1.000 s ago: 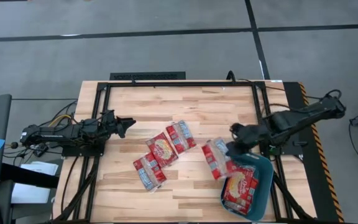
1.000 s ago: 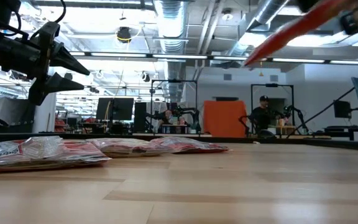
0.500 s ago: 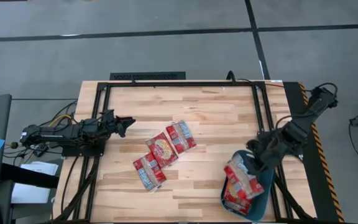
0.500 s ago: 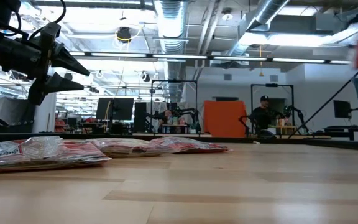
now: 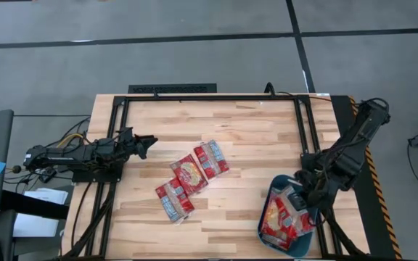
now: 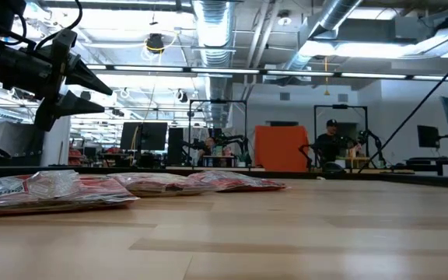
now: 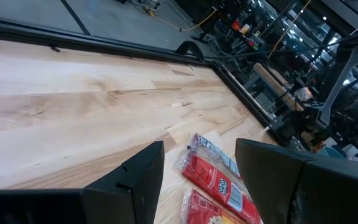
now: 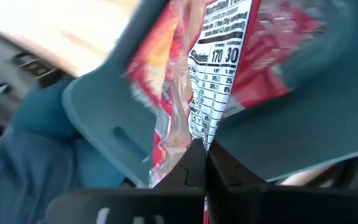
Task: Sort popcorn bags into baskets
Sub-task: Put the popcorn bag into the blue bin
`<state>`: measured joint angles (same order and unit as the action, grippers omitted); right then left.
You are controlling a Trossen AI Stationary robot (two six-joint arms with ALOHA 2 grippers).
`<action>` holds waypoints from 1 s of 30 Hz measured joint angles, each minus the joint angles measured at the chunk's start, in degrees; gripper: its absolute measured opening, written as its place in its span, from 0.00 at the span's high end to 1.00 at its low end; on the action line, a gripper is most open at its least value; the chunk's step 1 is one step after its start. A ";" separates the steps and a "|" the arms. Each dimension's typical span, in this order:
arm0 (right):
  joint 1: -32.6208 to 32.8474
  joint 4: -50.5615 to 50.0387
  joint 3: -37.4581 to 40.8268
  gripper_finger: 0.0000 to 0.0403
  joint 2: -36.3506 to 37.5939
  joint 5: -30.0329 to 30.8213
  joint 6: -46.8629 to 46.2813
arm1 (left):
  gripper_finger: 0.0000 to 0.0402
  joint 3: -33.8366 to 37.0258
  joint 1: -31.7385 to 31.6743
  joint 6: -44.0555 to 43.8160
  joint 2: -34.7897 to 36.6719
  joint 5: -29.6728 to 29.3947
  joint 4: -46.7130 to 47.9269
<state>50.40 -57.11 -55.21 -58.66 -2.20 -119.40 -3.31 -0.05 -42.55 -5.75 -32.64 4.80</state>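
Grey floor (image 5: 194, 61) surrounds the wooden table (image 5: 216, 123), crossed by dark lines (image 5: 296, 43) running toward 12 o'clock. Low view: open workshop hall, exposed ceiling ducts (image 6: 216, 23), strip lights (image 6: 208, 71). Orange panel (image 6: 282, 148) at far centre; a seated person (image 6: 329, 144) just right of it, possibly at a bench. Monitors (image 6: 146, 136) toward 9 o'clock.

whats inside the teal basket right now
Red popcorn bags lie in the basket, overlapping, at least two. The right gripper, shut, pinches the edge of the top bag. The basket's floor beneath them is covered, so any bag lower down cannot be seen.
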 joint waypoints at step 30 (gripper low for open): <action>-6.79 10.49 -0.01 0.76 -7.21 -0.74 1.92 | 0.53 0.02 0.02 1.19 -0.01 -0.25 0.00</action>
<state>43.62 -46.62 -55.22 -65.88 -2.95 -117.48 -3.29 -0.03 -41.36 -5.76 -32.89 4.80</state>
